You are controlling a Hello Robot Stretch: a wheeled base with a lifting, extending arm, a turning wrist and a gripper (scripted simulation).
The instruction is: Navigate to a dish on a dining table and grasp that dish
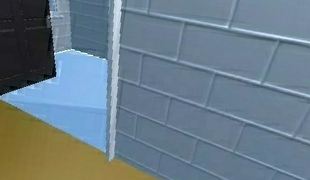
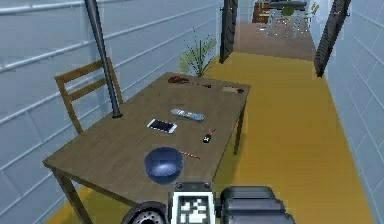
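Judging navigation done: bowl (image 2: 163, 163) on table (image 2: 120, 140) sits near my claw (image 2: 148, 214); grasp not yet made, and I cannot tell what the claw holds.

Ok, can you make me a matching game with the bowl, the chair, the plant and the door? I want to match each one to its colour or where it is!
Things:
1. bowl
2. chair
3. plant
4. door

Matches:
A. black, at the forward view's left
B. dark blue, on the table, close to its near edge
C. green, past the table's far end
D. wooden, beside the table

Right pairs: 1-B, 2-D, 3-C, 4-A.
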